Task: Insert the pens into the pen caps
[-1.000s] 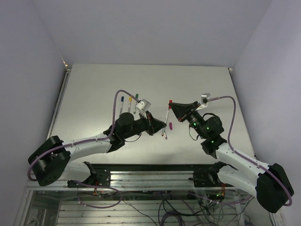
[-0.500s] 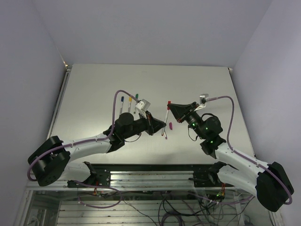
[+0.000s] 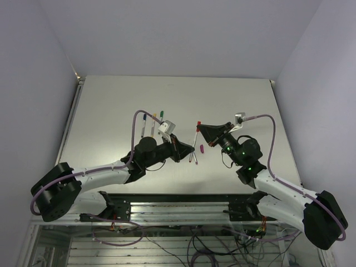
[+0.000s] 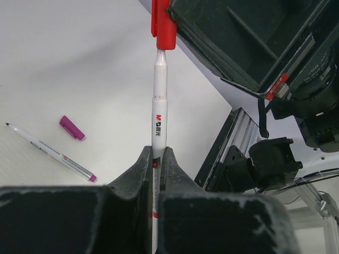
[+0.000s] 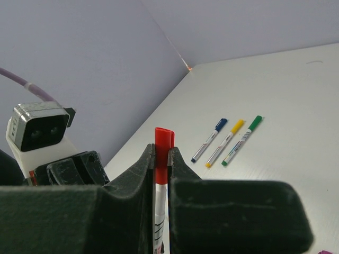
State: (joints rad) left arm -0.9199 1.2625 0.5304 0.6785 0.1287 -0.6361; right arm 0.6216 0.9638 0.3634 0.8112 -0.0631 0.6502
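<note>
Left gripper [image 4: 157, 156]: fingers pressed together on the lower barrel of a white pen [image 4: 159, 116], no gap visible beside it. Pen pointing up the wrist camera's view, crosswise to the fingers, narrow front end leading.

Right gripper [image 5: 161, 159]: clamped on a red cap [image 5: 163, 148], with the cap's closed end poking out past the fingertips. Pen barrel visible between the fingers just below the cap.

From the left wrist, red cap [image 4: 163, 24] seated over the very tip of the pen, with a short neck of white still showing between cap and barrel. Not pushed fully home.

From above, both grippers meeting nose to nose over the near middle of the table [image 3: 111, 105], left gripper [image 3: 186, 151] low, right gripper [image 3: 201, 130] higher, pen [image 3: 194, 146] spanning the space between them, lifted off the surface.

Just beside them on the table, a loose magenta cap [image 4: 72, 128], and near it, not touching, a second pen [image 4: 50, 153] lying flat, uncapped.

Farther back and to the left, well apart from the grippers, three capped pens side by side: blue pen [image 5: 209, 139], yellow pen [image 5: 225, 143], green pen [image 5: 242, 141].
</note>
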